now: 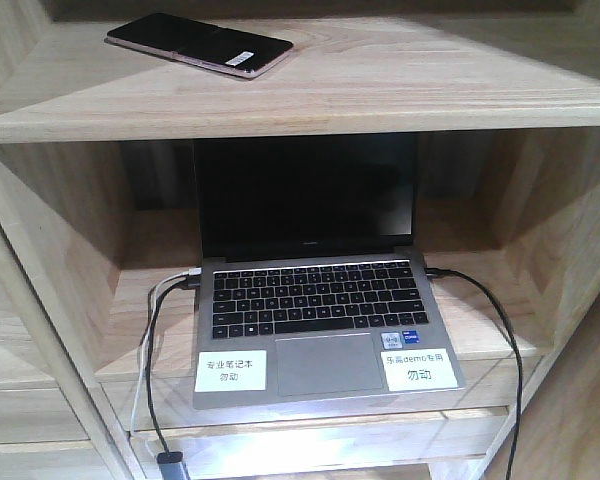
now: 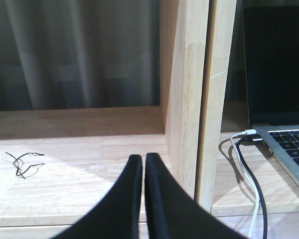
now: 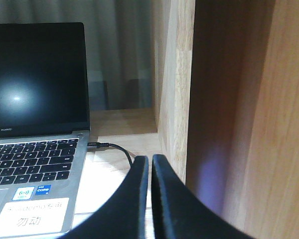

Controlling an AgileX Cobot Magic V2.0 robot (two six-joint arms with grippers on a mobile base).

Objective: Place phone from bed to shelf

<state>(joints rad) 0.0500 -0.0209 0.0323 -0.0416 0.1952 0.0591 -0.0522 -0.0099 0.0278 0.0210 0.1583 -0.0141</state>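
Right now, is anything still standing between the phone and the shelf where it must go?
No. The phone already lies flat on the upper board of the shelf, above the open laptop. Nothing visible blocks it.

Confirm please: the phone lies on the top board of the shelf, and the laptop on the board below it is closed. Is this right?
Not quite. The phone does lie on the top board of the shelf, but the laptop below it is open, its dark screen upright behind the keyboard. The front-facing view shows this.
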